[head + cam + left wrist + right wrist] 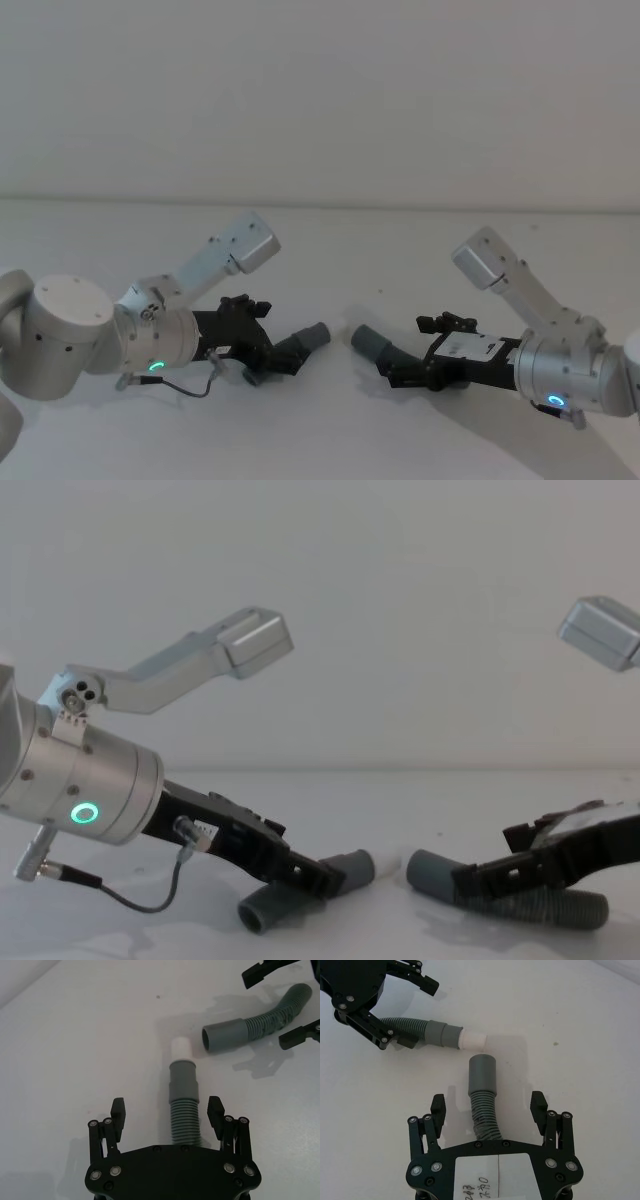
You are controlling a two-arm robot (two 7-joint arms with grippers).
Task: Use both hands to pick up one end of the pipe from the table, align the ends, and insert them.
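A pale bare wall [320, 100] stands behind the wide white table [380, 240]. Both arms reach low over the table from its left and right sides, towards the middle.

The left gripper [166, 1107] is spread wide, one finger on either side of the white-tipped hose [185, 1120], touching nothing. The right gripper [488, 1101] is spread the same way about the ribbed part of the plain-cuffed hose [484, 1115].

Both hoses appear to lie on the table, in the middle between the grippers. Their ends are near each other but apart. The white plug tip [181, 1050] and the plain cuff [482, 1072] sit at an angle, not in line.

The risk, as I judge it, lies in the grip point. Each gripper would close on soft ribbing behind its cuff, so a lifted end may droop or swing. The plug tip could then catch the cuff's rim instead of entering. A light squeeze might also let the ribs slide when the ends are pushed together.
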